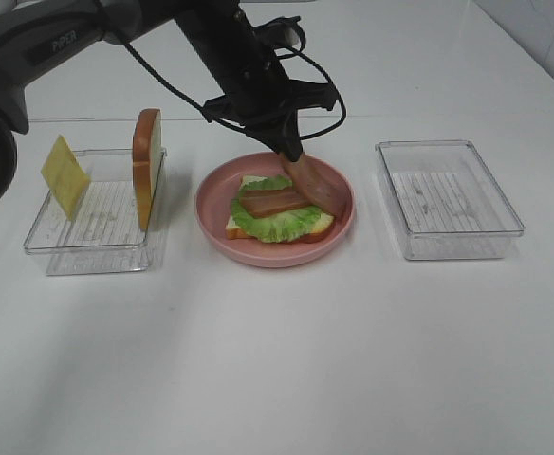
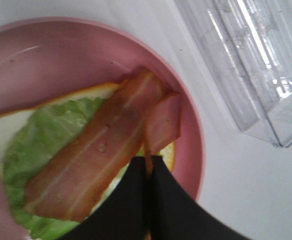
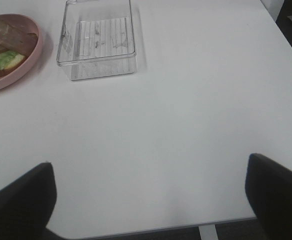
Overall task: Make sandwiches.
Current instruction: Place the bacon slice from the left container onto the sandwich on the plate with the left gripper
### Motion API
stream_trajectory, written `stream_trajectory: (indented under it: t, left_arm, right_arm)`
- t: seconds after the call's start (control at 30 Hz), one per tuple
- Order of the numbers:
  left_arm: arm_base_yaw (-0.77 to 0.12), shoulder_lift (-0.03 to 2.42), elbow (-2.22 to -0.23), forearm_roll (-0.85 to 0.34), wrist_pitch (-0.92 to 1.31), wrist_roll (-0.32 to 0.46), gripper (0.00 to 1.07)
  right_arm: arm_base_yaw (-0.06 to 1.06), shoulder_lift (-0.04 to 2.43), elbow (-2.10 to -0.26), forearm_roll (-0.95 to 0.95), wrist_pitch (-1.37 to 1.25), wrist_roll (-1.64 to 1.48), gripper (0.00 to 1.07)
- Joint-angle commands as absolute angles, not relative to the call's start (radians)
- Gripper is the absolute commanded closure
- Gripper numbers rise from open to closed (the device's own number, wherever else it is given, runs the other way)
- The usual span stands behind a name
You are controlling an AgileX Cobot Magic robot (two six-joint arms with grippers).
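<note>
While the pink plate (image 1: 258, 254) carries a bread slice (image 1: 234, 226), lettuce (image 1: 272, 227) and one bacon strip (image 1: 272, 202), the fingers of the left gripper (image 1: 291, 152) pinch the end of a second bacon strip (image 1: 313, 187) dangling over the plate. It looks light and floppy, so it is best held there. The fingers of the right gripper (image 3: 149, 162) gape, empty.

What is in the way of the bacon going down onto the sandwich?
Nothing visible. The left gripper holds the bacon strip over the pink plate, right beside the laid strip on the lettuce.
</note>
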State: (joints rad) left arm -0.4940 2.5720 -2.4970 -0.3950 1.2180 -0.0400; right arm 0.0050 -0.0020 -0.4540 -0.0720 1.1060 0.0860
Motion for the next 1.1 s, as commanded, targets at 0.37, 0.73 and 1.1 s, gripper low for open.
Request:
stream_trajectory:
  t: [0.37,0.73,1.1]
  left_arm:
    - [-0.501,2.573,-2.501,-0.266,1.318,-0.062,1.07]
    - [-0.501,2.578,-2.501,-0.242,1.318,-0.077,1.07]
    - [-0.501,2.604,-2.498,-0.237,1.318,-0.099,1.07]
  right_arm:
    - [-0.002,-0.036,-0.45,-0.071,1.099,0.079,0.09]
    - [-0.002,-0.036,-0.45,-0.071,1.099,0.079,0.09]
    - [-0.002,-0.036,-0.45,-0.071,1.099,0.079,0.09]
